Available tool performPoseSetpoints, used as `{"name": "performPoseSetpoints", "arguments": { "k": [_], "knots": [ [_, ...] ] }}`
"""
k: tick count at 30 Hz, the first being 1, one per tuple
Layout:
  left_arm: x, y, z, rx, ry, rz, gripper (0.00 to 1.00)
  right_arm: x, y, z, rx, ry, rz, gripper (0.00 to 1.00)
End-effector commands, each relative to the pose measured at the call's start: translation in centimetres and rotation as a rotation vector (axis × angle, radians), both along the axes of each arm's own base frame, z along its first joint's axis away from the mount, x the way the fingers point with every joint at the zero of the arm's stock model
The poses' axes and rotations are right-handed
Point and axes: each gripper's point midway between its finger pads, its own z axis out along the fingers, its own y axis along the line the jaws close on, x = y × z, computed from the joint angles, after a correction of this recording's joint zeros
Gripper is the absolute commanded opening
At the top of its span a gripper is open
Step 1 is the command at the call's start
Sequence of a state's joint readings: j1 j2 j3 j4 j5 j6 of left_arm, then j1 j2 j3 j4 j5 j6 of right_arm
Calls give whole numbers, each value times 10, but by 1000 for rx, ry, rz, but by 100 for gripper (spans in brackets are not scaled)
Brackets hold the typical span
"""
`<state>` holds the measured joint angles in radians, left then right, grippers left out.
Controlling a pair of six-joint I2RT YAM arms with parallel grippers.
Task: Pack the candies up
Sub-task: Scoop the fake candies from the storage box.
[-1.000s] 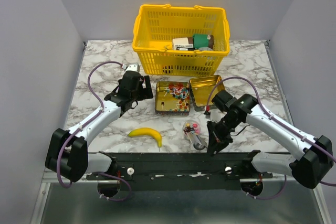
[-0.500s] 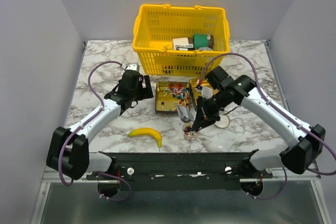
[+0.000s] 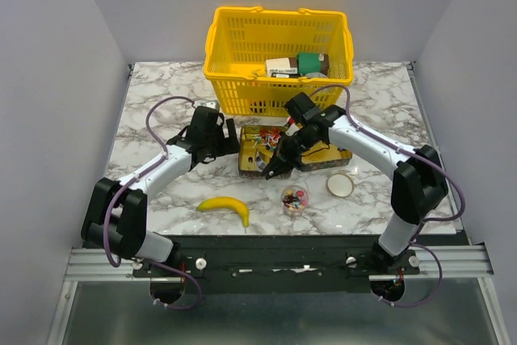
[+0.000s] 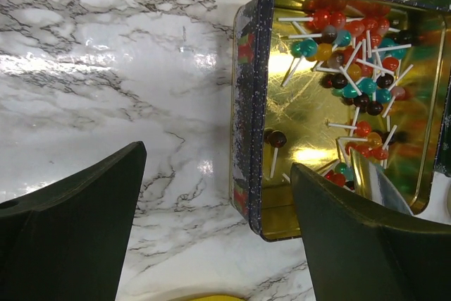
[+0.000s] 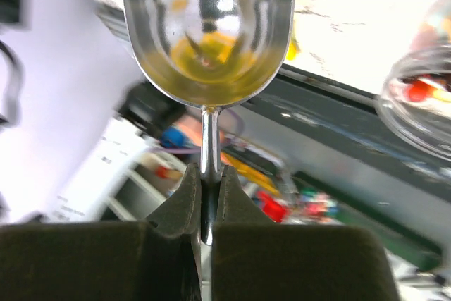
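Note:
The candies (image 3: pixel 271 145) are small multicoloured lollipops lying in an open gold tin (image 3: pixel 245 161); in the left wrist view they (image 4: pixel 352 82) fill the tin's (image 4: pixel 243 139) far half. More candies sit in a small clear jar (image 3: pixel 295 198) on the table in front of the tin. My left gripper (image 3: pixel 229 140) is open, its fingers either side of the tin's left wall (image 4: pixel 218 237). My right gripper (image 3: pixel 280 164) is shut on the handle of a shiny metal scoop (image 5: pixel 208 26), held over the tin's near right part. The scoop's bowl looks empty.
The tin's gold lid (image 3: pixel 327 131) lies right of the tin. A round jar lid (image 3: pixel 340 184) lies right of the jar. A banana (image 3: pixel 227 207) lies near the front edge. A yellow basket (image 3: pixel 242 38) with boxes stands behind. The jar's rim (image 5: pixel 423 103) shows in the right wrist view.
My right arm has swung from the front by the jar, back and left, to above the tin, carrying the scoop. The round lid now shows. My left gripper has shifted only slightly toward the tin.

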<state>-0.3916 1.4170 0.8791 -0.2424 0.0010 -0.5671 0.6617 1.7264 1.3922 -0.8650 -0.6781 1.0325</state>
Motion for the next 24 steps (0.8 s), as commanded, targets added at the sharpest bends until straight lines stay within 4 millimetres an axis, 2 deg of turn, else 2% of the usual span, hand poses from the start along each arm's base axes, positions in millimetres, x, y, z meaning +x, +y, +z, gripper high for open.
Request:
{"name": "performPoseSetpoints", "arguments": {
  "k": [1,6,17,21,24],
  "knots": [
    [3,-11,4,-50,22,-18,93,25,22,16,27,78,-146,1],
    [0,-16,0,-65,44,-31,92,33,30,-2,-20,167,-218,1],
    [-10,-35,-20,-97,125,-93,79,49,42,-33,-48,227,-268,1],
    [-11,-37,-25,-95,141,-100,77,49,39,-47,-74,243,-268,1],
    [-13,-39,-31,-97,161,-113,71,51,34,-61,-108,242,-280,0]
  ]
}}
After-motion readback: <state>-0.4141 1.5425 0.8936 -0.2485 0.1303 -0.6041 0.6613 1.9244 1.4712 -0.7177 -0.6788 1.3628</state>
